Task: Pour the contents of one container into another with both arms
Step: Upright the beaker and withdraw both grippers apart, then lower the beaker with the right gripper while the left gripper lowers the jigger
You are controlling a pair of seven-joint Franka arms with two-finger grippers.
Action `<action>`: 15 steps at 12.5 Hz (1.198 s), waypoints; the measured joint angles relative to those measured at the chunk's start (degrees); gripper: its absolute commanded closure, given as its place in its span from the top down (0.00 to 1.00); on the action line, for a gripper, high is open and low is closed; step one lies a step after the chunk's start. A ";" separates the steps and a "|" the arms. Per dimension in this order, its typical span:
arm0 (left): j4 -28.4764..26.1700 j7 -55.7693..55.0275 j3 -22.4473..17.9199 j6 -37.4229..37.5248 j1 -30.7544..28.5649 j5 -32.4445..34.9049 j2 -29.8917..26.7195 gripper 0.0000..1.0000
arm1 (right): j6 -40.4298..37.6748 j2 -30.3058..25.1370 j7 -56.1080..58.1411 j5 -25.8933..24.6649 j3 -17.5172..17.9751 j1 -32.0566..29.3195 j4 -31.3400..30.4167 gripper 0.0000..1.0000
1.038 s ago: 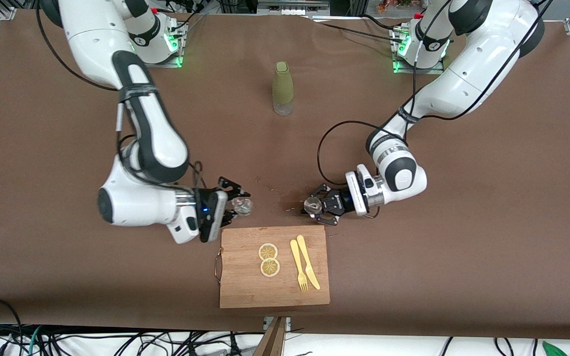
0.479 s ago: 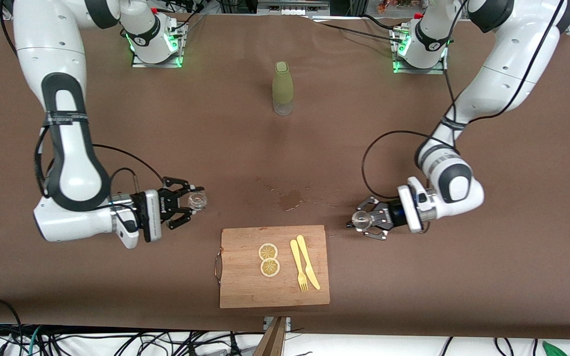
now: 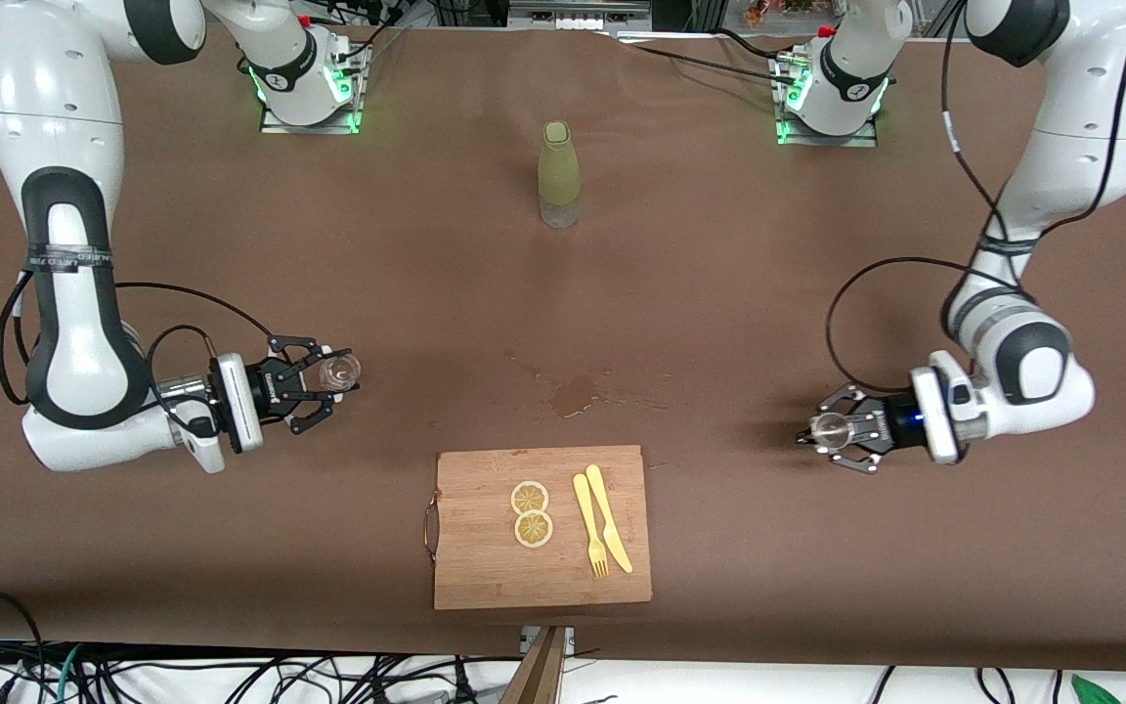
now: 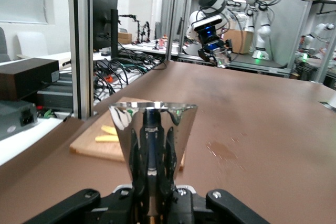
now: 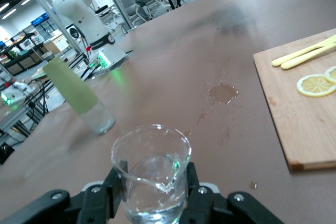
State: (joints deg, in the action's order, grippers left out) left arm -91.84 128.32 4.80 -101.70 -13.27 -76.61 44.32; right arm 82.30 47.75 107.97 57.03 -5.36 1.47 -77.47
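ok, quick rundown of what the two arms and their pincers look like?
Both arms are glossy white jointed shells with black joint bands. The left arm and right arm each trail a loose black cable to the wrist. Bases glow green. The left pincer and right pincer are black open-frame linkages on white wrist blocks; the left wrist shows a blue light.

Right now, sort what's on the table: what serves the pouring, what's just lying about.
Pouring:
right gripper holding glass beaker
left gripper holding metal cup

Lying about:
green bottle
cutting board
lemon slices
fork
knife
spill
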 measured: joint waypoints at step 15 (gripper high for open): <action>-2.37 16.57 -4.02 14.65 -13.95 7.92 7.28 0.00 | 7.25 -3.87 39.44 -5.46 -11.90 -0.62 -22.21 0.18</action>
State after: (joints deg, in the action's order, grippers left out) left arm -94.21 144.89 0.77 -87.05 -27.22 -68.69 51.61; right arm 89.55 43.88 147.41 51.57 -17.26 0.84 -99.68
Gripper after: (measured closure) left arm 0.916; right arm 0.507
